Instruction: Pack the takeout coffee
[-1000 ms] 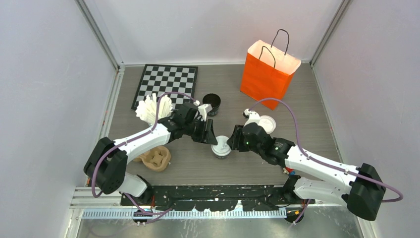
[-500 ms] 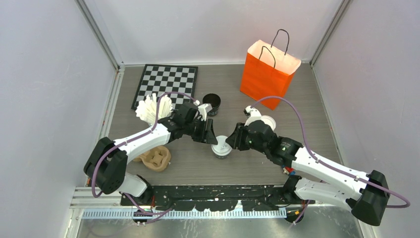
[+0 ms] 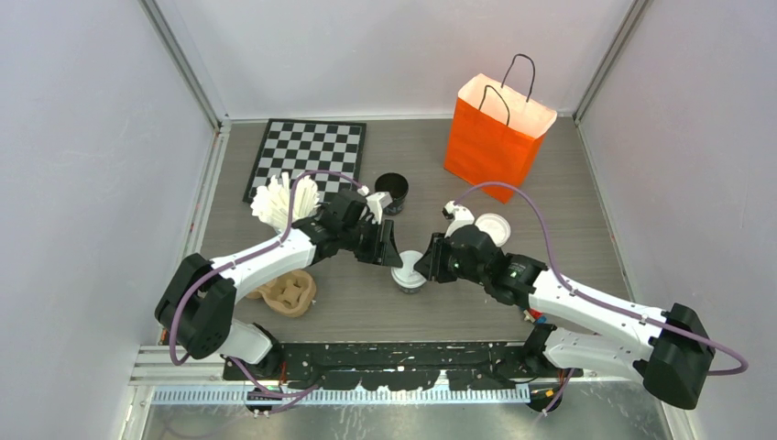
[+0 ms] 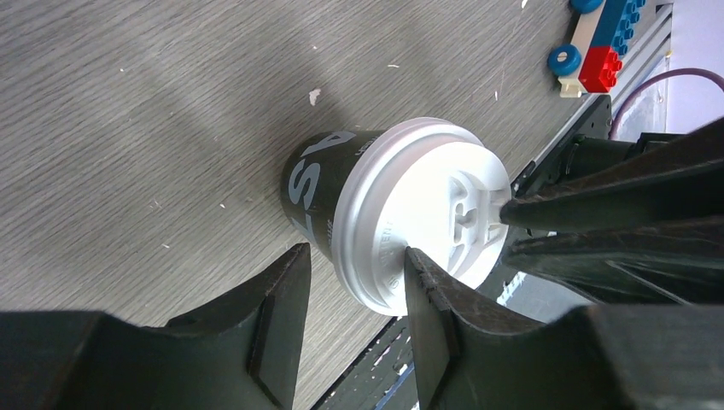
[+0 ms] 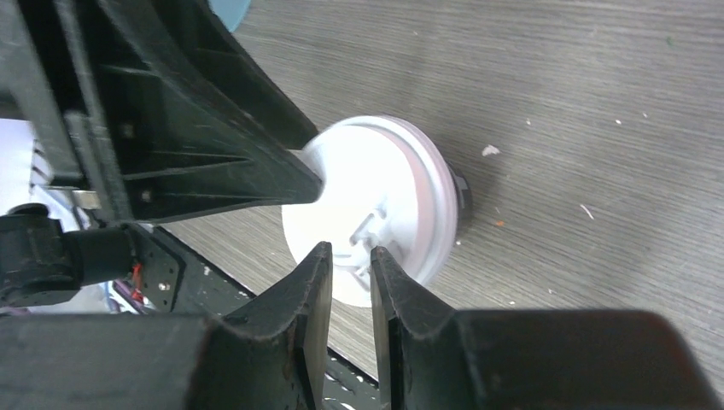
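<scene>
- The capped cup (image 4: 318,195) is standing upright on the table, right at the tips of both grippers, which are facing each other across it.
- The left gripper (image 4: 356,254) is sitting spread and released. The edge of the lid (image 4: 418,213) is poking into its gap, one fingertip (image 4: 424,286) is touching the rim, and the other is just beside the cup wall. The gap is narrower than the lid, so nothing is getting clamped there.
- The right gripper (image 5: 351,250) is holding its fingers nearly together at the lid's opposite edge, with the raised tab (image 5: 365,232) between the tips. I can't tell whether they're actually biting on it yet.
- My read: the right arm is working the lid's tab, not yet taking this cup for the orange bag (image 3: 495,137), which is standing well beyond its fingers.
- To take the cup well, I'd be gripping below the lid, with the fingers either side of the cup wall. Pinching only the tab is risking popping the lid off or swinging the cup.
- The left fingertip should be backing off the rim before any lift, or it's going to drag the cup over.
- Keep the cup vertical between the fingers on the way to the bag mouth.
- An open cup (image 3: 391,191) is waiting just past the left fingers.
</scene>
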You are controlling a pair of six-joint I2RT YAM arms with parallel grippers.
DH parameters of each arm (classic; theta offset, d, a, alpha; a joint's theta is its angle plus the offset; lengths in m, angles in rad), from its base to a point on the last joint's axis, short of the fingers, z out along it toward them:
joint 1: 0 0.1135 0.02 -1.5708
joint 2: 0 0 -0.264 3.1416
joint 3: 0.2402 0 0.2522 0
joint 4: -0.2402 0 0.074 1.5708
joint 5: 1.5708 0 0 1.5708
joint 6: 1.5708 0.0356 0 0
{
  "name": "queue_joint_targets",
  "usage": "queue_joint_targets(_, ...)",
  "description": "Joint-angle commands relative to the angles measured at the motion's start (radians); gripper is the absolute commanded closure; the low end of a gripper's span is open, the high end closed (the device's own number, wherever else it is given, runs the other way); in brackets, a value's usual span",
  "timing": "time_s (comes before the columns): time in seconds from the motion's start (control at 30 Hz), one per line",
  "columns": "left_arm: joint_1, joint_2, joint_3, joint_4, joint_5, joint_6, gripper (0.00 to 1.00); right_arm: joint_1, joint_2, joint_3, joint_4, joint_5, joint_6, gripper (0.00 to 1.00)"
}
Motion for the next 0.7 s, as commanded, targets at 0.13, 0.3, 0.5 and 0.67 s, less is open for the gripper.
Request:
queue_joint_targets(0.13, -0.005, -0.021, -0.028, 0.01, -0.03, 0.025, 0.56, 0.005, 0.016, -0.083, 0.038, 0.092, 0.028, 0.73)
queue_joint_targets(0.3, -0.004, -0.019, -0.052, 0.008, -0.061, 0.034, 0.57, 0.005, 0.01, -0.12, 0.036, 0.115, 0.036, 0.73)
queue_joint_targets(0.5, -0.005, -0.024, -0.09, 0.006, -0.101, 0.034, 0.58, 0.004, 0.01, -0.174, 0.05, 0.135, 0.057, 0.74)
queue_joint_targets(0.67, -0.005, -0.032, -0.096, 0.03, -0.07, 0.048, 0.59, 0.004, 0.013, -0.169, 0.063, 0.121, 0.068, 0.74)
